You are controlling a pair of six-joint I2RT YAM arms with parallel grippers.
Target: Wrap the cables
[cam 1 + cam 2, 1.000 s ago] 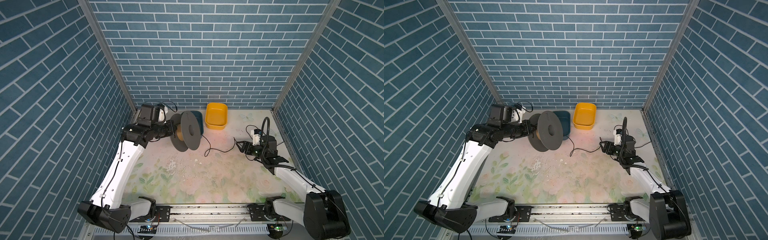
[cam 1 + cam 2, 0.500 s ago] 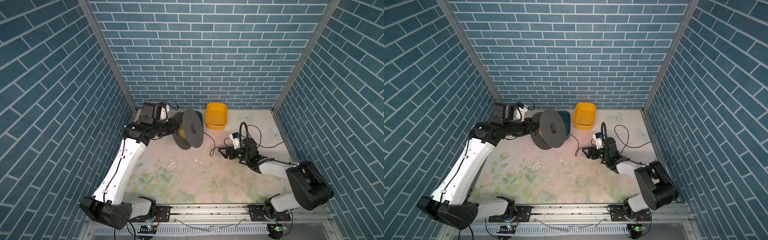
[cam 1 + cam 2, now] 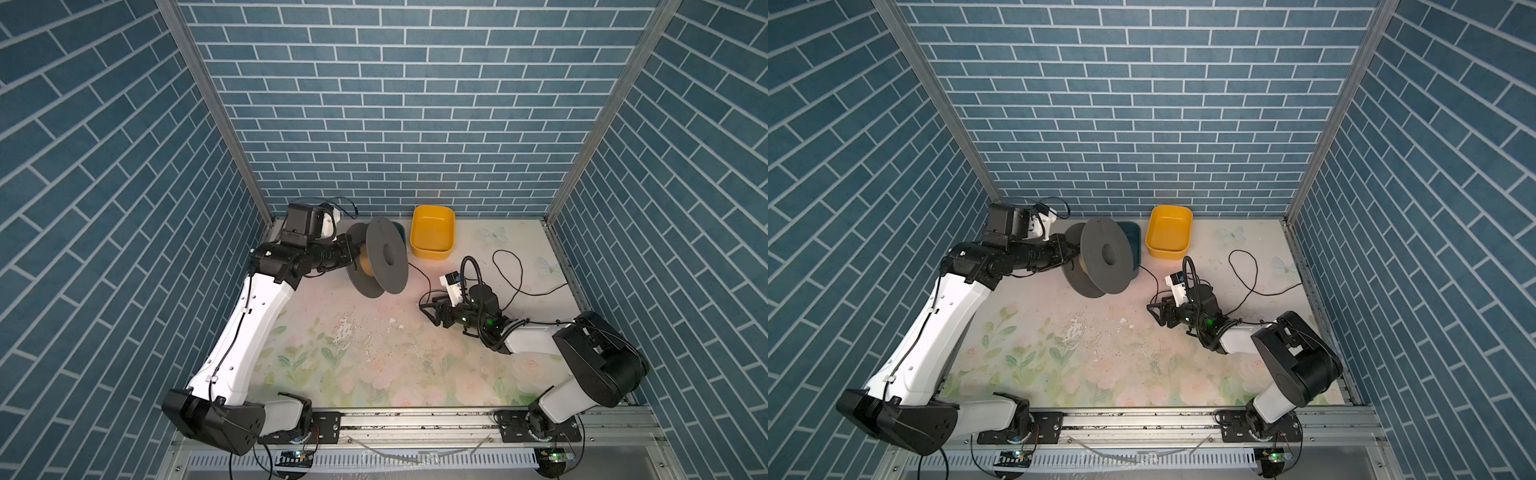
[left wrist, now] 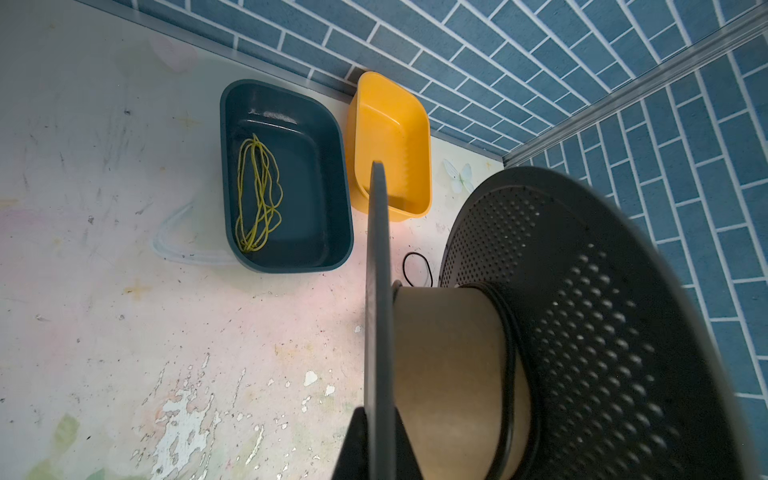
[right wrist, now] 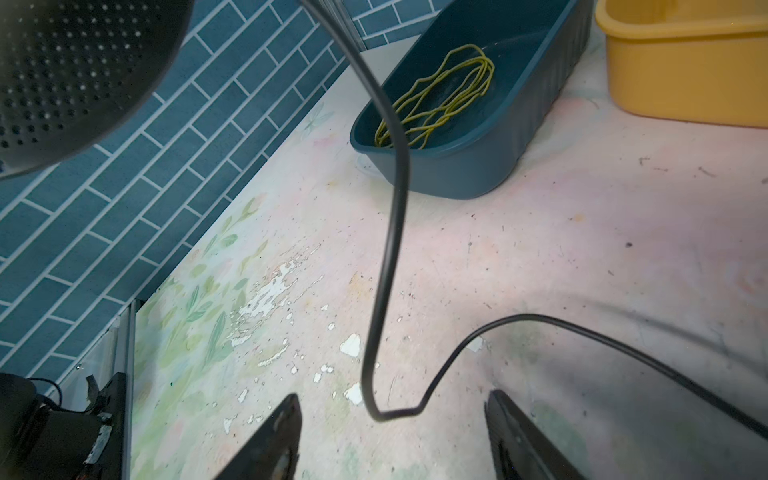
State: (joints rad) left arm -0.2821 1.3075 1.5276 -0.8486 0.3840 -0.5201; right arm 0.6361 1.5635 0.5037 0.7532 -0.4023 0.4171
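Nearby, the right gripper [image 5: 392, 401] holds its jaws apart around a bend of the cables [image 5: 386, 266] (nothing pinched), which run far-left to the spool [image 3: 382, 266]; closing off-centre could let the thin cord slip out. Farther left, the left gripper [image 4: 378, 440] clamps the spool's flange.

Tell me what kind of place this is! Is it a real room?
Probably a robot test booth, not a real room. A left arm and a right arm are bolted to a metal rail, and blue brick-print panels box in a flowery table.
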